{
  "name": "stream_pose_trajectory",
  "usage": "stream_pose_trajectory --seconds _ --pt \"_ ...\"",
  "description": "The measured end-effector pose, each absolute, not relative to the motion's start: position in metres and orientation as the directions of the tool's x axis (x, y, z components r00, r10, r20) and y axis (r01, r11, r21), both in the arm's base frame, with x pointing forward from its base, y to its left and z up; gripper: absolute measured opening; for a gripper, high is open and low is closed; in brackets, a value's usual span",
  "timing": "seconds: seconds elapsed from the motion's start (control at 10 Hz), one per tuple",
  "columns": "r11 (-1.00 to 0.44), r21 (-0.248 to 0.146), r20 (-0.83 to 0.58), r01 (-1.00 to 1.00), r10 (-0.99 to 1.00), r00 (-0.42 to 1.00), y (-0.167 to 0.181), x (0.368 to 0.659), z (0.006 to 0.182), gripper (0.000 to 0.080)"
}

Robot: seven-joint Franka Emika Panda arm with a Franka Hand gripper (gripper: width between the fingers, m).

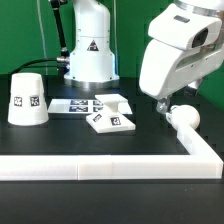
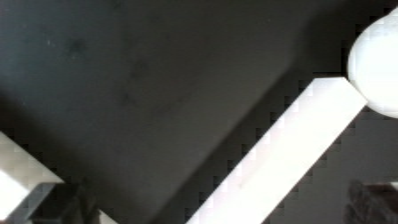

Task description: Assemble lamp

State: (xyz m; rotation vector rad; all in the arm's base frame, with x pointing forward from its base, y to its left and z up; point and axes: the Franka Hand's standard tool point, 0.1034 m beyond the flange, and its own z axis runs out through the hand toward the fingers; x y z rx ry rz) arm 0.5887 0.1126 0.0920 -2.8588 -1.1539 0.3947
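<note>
The white cone shade (image 1: 28, 98) stands at the exterior view's left with a tag on its side. The flat square base (image 1: 110, 120) lies mid-table, tag up. The round bulb (image 1: 185, 116) lies at the exterior view's right, close against the white rail. My gripper (image 1: 162, 103) hangs well above the table, a little to the left of the bulb, under the large white hand. In the wrist view the bulb (image 2: 377, 70) shows at the picture's edge. My gripper (image 2: 210, 208) is open there, with dark fingertips (image 2: 43, 205) far apart and nothing held.
A white rail (image 1: 100, 168) runs along the table's front and turns up the right side (image 1: 203, 148); it crosses the wrist view (image 2: 294, 150). The marker board (image 1: 72, 104) lies behind the base. The robot pedestal (image 1: 90, 55) stands at the back.
</note>
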Motion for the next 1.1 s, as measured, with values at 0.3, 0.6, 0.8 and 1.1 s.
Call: stream_pose_trajectory --seconds 0.3,0.6,0.8,1.1 --pt "-0.724 -0.125 -0.221 0.678 0.687 0.692 0.1128 0.5887 0.0919 0.07" --pt "-0.724 -0.126 -0.221 0.679 0.687 0.692 0.1128 0.5885 0.0916 0.07" --pt "-0.724 -0.126 -0.221 0.678 0.687 0.692 0.1128 0.5885 0.0916 0.07" --pt "-0.724 -0.126 -0.221 0.678 0.687 0.692 0.1128 0.5884 0.0915 0.07"
